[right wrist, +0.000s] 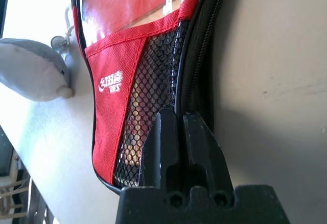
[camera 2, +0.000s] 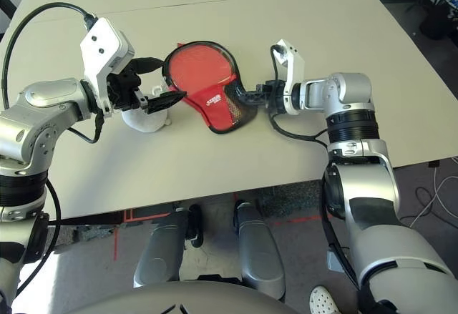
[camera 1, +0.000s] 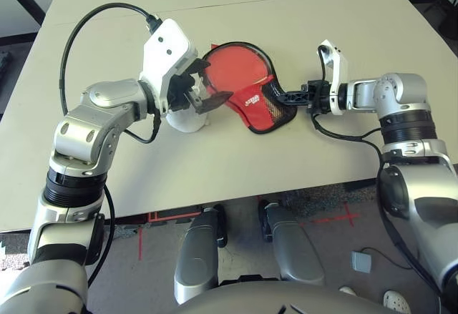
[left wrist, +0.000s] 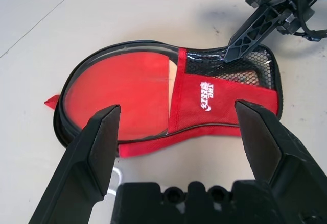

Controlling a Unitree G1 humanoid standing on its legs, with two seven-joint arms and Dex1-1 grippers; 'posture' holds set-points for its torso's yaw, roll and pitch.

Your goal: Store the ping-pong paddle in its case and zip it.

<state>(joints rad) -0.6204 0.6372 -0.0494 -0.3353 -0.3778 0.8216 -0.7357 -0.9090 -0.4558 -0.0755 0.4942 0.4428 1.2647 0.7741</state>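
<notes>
1. The case (camera 1: 252,89) lies flat on the pale worktop (camera 1: 236,158), about midway between the two arms, round end away from the robot and narrow end towards the robot's right.
2. The ping-pong paddle (left wrist: 134,91) sits inside the case. Its red rubber face shows through the clear front panel, and a strip of light wood is visible where the face meets the red fabric pocket.
3. The handle end is covered by the black mesh pocket (right wrist: 148,101) and the red panel carrying the small white logo (left wrist: 207,95).
4. The right gripper (camera 1: 288,96) reaches in from the robot's right, tilted down towards the worktop. Its jaws are closed together at the black zipper edge on the narrow end of the case, beside the mesh pocket. From the right wrist view the two fingers (right wrist: 162,147) stand pressed side by side on that edge; whether they pinch the zipper pull cannot be told.
5. The left gripper (camera 1: 204,92) hovers at the round end of the case on the robot's left. Its jaws are spread wide and hold nothing; in the left wrist view the case lies beyond and between the two fingers (left wrist: 97,147).
6. A white and grey soft object (camera 1: 187,119) rests on the worktop just below the left gripper, beside the case.
</notes>
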